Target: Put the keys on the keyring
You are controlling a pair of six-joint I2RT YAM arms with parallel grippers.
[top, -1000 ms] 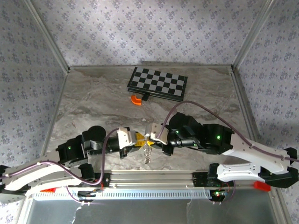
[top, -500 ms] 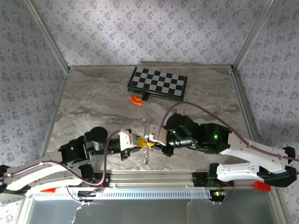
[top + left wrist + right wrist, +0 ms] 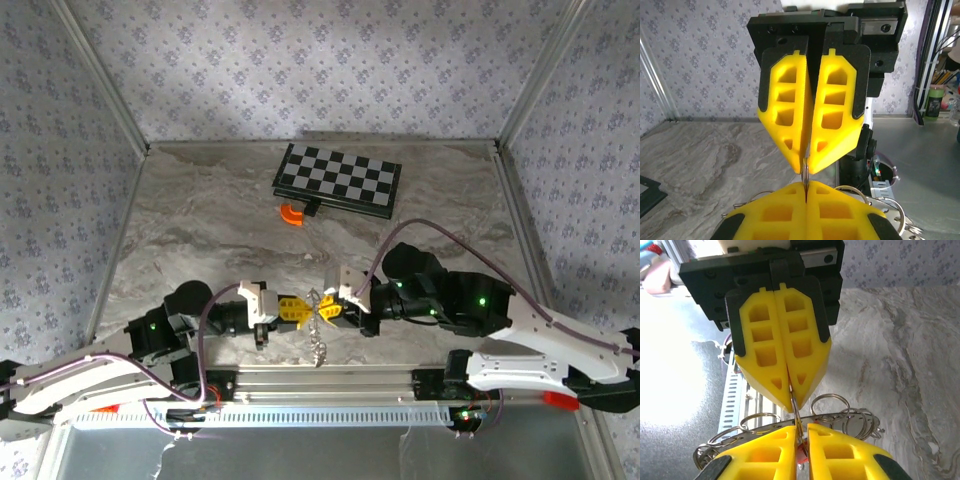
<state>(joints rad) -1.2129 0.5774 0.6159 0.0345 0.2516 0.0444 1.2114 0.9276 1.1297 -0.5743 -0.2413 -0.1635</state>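
**L claw** [image 3: 300,308]: clenched. Yellow fingers [image 3: 770,215] flat together, thin wire of keyring [image 3: 316,303] nipped at their tips.

**R claw** [image 3: 329,310]: tip-to-tip w/ L claw, pointing straight at it. Jaws a narrow slit apart, ring wire runs thru the slit. Gripping or just around it: cannot tell.

**Keyring**: between the two claws' tips, held up above table [image 3: 200,240], edge-on in both wrist views.

**Keys** [image 3: 319,345]: silver bunch hanging from ring, just on near side of claw tips, twd arm bases. Indiv. keys too small to tell.

**Chessboard** [image 3: 338,180]: flat on table, well beyond both claws, far side.

**Orange curved piece** [image 3: 291,213]: just beside board's near-left corner, well apart from claws.
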